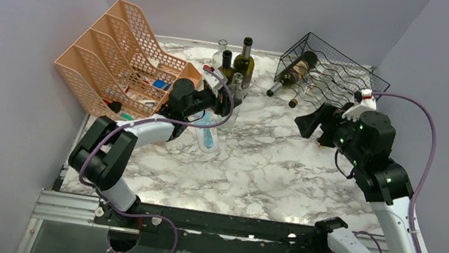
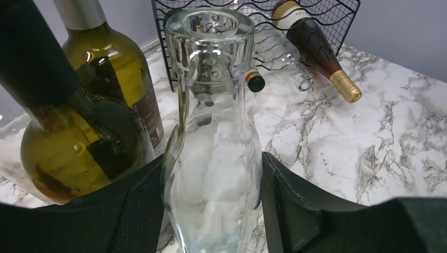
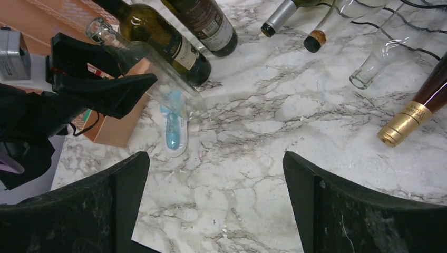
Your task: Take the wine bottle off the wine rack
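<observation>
One clear bottle [image 2: 213, 105] clamped in left gripper [image 2: 211, 163], off rack [image 1: 345, 67], upright over counter [image 1: 282, 169], 11 o'clock of centre; base contact with counter unclear. Rack at 1 o'clock, rack bottles [image 1: 294, 68] lying in it. Right gripper [image 3: 211, 163] spread wide, empty, hovering just before rack. Green bottles [image 2: 105, 68] stand just beside held one, at its 12 o'clock. Risks: smooth glass sliding through grip; swing knocking green bottles over; tilted set-down letting bottle tip and roll.

A peach mesh organizer [image 1: 107, 59] stands on the marble table [image 1: 269, 167] beside upright green bottles [image 1: 243, 65].
</observation>
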